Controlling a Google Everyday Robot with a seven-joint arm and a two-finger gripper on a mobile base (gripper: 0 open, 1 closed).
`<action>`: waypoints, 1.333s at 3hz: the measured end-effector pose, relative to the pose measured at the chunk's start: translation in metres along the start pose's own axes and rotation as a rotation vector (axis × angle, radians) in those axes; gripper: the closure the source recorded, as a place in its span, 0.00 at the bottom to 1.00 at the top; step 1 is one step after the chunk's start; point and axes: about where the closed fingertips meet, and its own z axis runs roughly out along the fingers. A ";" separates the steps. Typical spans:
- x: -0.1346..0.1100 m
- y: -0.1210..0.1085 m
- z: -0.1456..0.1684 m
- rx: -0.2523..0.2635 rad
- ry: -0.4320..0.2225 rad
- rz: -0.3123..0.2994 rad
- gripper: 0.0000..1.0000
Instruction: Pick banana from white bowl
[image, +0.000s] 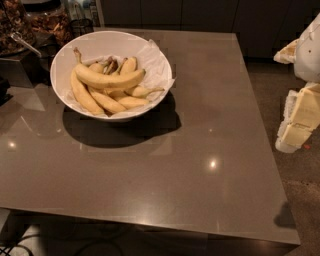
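Presently idle beside the worktop (200, 140): claw (299, 117), pale and blocky, just past the worktop's edge and higher than its surface; spread or pressed together, cannot tell. Well apart from the claw, across the worktop toward its far corner: white bowl (100, 35), lined with crinkled paper. Banana (110, 79) uppermost, laid crosswise over several shorter ones, nothing covering it. Judged light, firm yet easily bruised, with smooth, slightly slippery skin; curved, hence liable to roll in a pinch. Best held across the thick middle, from above, with gentle pressure; stem too thin, tip too tapered.
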 end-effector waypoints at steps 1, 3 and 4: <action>-0.001 0.000 -0.001 0.002 -0.002 -0.001 0.00; -0.040 0.001 -0.004 0.003 0.044 -0.067 0.00; -0.043 0.000 -0.004 0.008 0.039 -0.070 0.00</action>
